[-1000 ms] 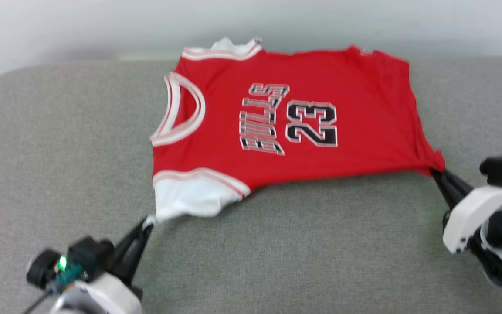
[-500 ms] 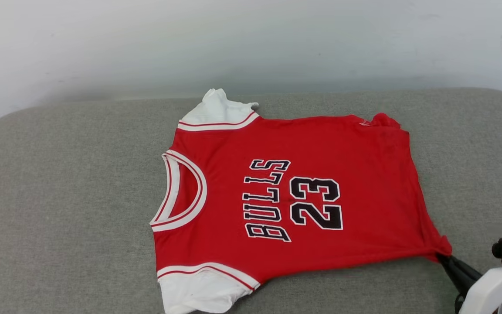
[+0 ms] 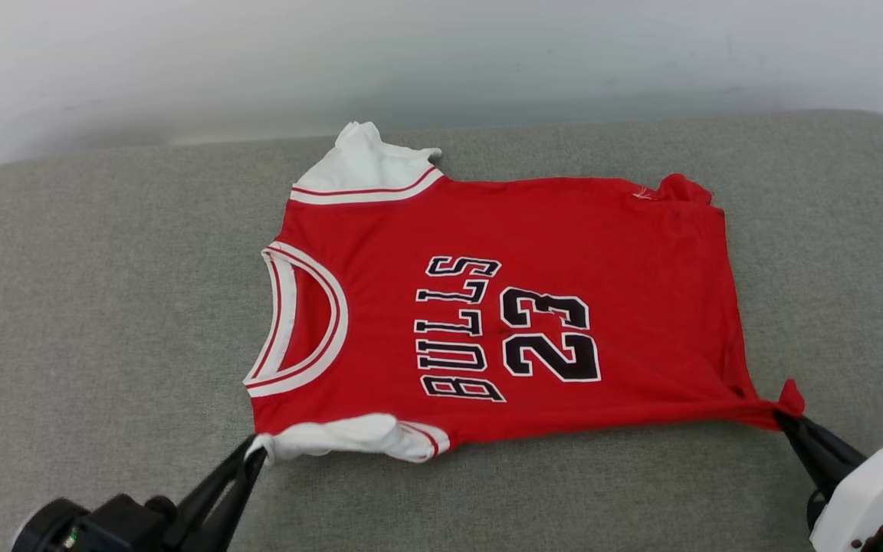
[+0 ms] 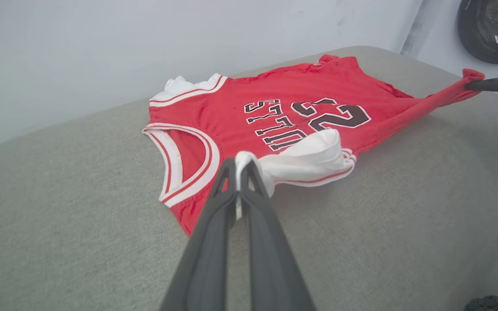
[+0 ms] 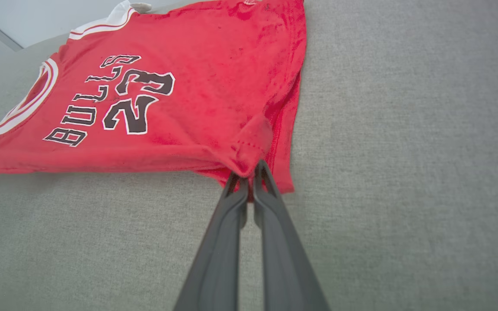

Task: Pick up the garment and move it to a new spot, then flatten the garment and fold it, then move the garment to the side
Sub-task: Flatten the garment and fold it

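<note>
Garment (image 3: 503, 253) lies chest-up on the grey cushion (image 3: 104, 307), left gripper (image 3: 256, 454) pinching its sleeve (image 3: 334, 435), right gripper (image 3: 785, 418) pinching a hem corner (image 3: 792, 399) — best pull both apart evenly, low, to flatten it.

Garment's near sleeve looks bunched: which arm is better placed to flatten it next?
Left, probably. The left claw is shut on the bunched white sleeve of the garment. The right claw pinches the hem corner at the opposite end.
</note>
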Controlling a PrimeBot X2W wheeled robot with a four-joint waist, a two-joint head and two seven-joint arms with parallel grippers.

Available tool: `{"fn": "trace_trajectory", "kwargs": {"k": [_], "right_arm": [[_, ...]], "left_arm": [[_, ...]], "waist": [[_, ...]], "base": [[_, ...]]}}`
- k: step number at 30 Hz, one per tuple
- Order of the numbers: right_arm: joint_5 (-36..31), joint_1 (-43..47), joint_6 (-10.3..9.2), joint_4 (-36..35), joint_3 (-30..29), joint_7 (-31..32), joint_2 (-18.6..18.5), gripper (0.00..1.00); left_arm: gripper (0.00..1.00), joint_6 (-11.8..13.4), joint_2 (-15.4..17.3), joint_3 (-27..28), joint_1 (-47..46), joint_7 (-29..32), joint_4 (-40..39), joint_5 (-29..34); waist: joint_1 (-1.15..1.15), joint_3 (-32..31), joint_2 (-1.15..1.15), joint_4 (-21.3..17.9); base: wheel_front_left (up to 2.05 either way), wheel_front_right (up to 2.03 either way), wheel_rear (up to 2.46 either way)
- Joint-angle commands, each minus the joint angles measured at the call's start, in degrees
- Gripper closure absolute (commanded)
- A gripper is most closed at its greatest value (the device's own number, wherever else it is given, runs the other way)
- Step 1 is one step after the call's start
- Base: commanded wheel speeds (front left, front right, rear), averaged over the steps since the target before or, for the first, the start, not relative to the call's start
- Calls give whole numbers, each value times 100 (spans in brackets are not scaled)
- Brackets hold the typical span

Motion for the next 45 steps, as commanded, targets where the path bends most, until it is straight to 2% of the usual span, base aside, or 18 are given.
{"fn": "trace_trajectory", "kwargs": {"k": [1,6,7,17,26,27,28,29,30,31,38,41,45], "right_arm": [[-60,-114,-4,-60,-36,31,27,100],[-280,-461,-4,-261,-139,392,88,100],[-471,-768,-4,-248,-102,656,98,100],[-1003,-1718,-4,143,-1,1323,241,100],[-1260,-2116,-4,540,108,1425,375,100],[-1277,-2130,-4,586,128,1417,383,100],[-1286,-2145,-4,646,140,1418,407,100],[-1290,-2155,-4,723,135,1448,436,100],[-1334,-2171,-4,774,136,1436,444,29],[-1371,-2175,-4,834,104,1428,469,0],[-1585,-2019,-4,857,203,1367,496,0],[-1646,-1871,-4,730,206,1419,500,0],[-1605,-1611,-4,421,69,1589,567,0]], "left_arm": [[100,24,23,42,-124,-42,-41,28],[100,-92,81,223,-667,-132,-1,65],[100,-185,82,252,-1060,-146,167,102],[100,-511,-124,-14,-2337,131,1279,227],[100,-666,-573,-394,-3235,234,2484,366],[84,-673,-650,-416,-3277,262,2637,314],[21,-663,-665,-449,-3339,279,2750,359],[0,-646,-702,-467,-3380,259,2857,375],[0,-618,-771,-483,-3396,243,2959,357],[0,-609,-823,-502,-3392,233,3037,347],[0,-342,-1021,-461,-3077,218,3306,198],[0,-281,-1044,-446,-2819,308,3128,35],[0,-32,-1000,-366,-2424,470,2697,-116]], "waist": [[0,87,0,3],[0,388,0,27],[0,591,0,41],[0,1137,0,125],[0,1272,0,180],[0,1259,0,181],[0,1243,0,178],[0,1221,0,173],[0,1188,0,172],[0,1149,0,170],[0,713,0,153],[0,499,0,141],[0,294,0,134]], "base": [[0,0,0],[0,0,0],[0,0,0],[0,0,0],[0,0,0],[0,0,0],[0,0,0],[0,0,0],[0,0,0],[0,0,0],[0,0,0],[0,0,0],[0,0,0]]}}
